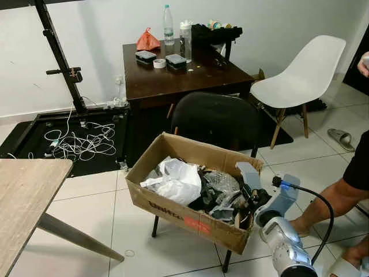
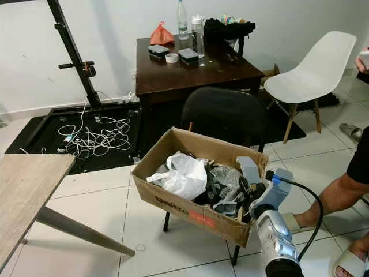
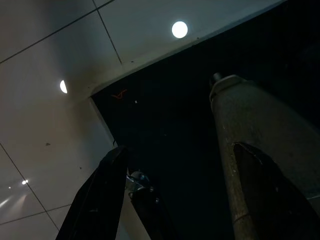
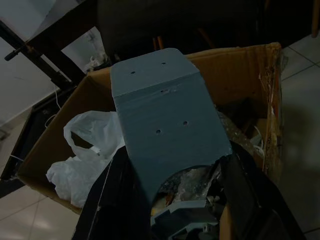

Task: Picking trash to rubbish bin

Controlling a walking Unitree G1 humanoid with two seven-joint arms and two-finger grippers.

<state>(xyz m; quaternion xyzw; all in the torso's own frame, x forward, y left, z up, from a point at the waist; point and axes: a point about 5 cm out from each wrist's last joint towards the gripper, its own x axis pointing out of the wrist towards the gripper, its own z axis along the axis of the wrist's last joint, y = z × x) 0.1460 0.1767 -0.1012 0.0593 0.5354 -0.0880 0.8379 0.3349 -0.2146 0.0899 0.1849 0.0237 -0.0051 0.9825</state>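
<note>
From the left eye view, a cardboard box rests on the seat of a black chair and serves as the bin. Inside the box lie a white plastic bag toward its near-left side and a heap of crumpled clear wrap and dark scraps toward its right end. The right arm reaches over the box's right corner, and the right claw sits down among the scraps there. A flat grey-blue piece stands up at that same corner, just in front of the claw. Behind the box stands a dark brown surface with bottles and small items; a person's leg is just right of the box.

The right eye view shows the same scene — claw low inside the box's right end.

In the left wrist view the left claw hangs idle over pale floor tiles beside a dark patch, its two black fingers set a little apart with nothing between them.

In the right wrist view the grey-blue piece stands between the right claw's two spread fingers, directly over the box's contents. Whether the fingers actually press on it I cannot tell.

This looks like the drop-off step: trash is at the bin. The next move calls for spreading the fingers fully and lifting the arm clear of the box's right wall.
</note>
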